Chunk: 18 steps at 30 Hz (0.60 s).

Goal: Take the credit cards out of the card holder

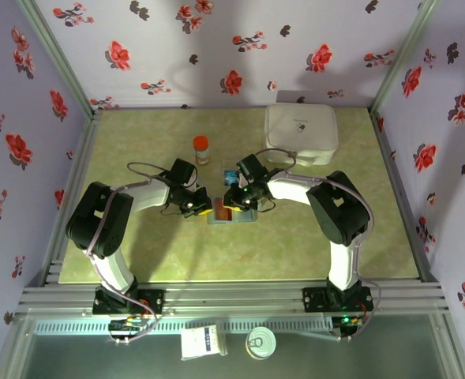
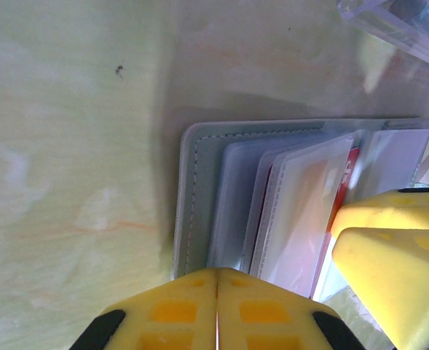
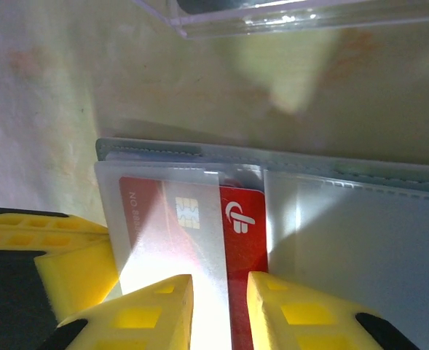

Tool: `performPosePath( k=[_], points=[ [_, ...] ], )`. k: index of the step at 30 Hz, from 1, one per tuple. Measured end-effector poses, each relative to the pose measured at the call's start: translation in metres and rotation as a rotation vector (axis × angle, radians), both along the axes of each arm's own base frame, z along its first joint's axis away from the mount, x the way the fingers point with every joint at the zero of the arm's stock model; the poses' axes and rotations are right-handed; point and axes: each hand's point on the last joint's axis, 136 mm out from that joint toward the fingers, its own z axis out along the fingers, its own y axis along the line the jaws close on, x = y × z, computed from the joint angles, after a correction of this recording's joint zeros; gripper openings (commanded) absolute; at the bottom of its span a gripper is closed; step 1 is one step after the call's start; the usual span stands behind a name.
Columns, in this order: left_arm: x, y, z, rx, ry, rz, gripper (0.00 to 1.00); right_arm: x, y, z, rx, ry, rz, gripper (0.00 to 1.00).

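Observation:
The grey-blue card holder [image 1: 230, 215] lies open on the table between both grippers, its clear sleeves fanned out [image 2: 294, 211]. A red card [image 3: 243, 237] with a chip sticks partway out of one sleeve; its red edge [image 2: 343, 191] also shows in the left wrist view. My right gripper [image 3: 220, 283] is open, its fingers standing apart over the red card and the sleeve edge. My left gripper [image 2: 218, 273] is shut, tips resting on the holder's edge [image 2: 194, 197]. A small blue card-like piece [image 1: 229, 174] lies just behind the right gripper [image 1: 237, 197].
An orange-capped bottle [image 1: 201, 148] stands behind the left gripper [image 1: 197, 205]. The white zip case [image 1: 301, 134] sits at the back right. A clear plastic box [image 3: 287, 16] lies just beyond the holder. Flowered walls enclose the table.

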Motion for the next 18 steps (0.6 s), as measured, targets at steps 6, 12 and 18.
performPosePath(
  k=[6, 12, 18],
  points=[
    [-0.001, 0.000, 0.001, 0.003, 0.005, 0.000, 0.08, 0.002, -0.003, 0.003, -0.024, -0.026, 0.000, 0.29],
    [0.002, -0.001, 0.008, -0.003, -0.006, 0.000, 0.06, 0.004, -0.005, 0.013, -0.026, -0.052, -0.010, 0.29],
    [0.007, -0.006, 0.016, -0.014, -0.025, -0.005, 0.05, 0.004, -0.004, 0.015, -0.018, -0.052, -0.007, 0.30]
  ],
)
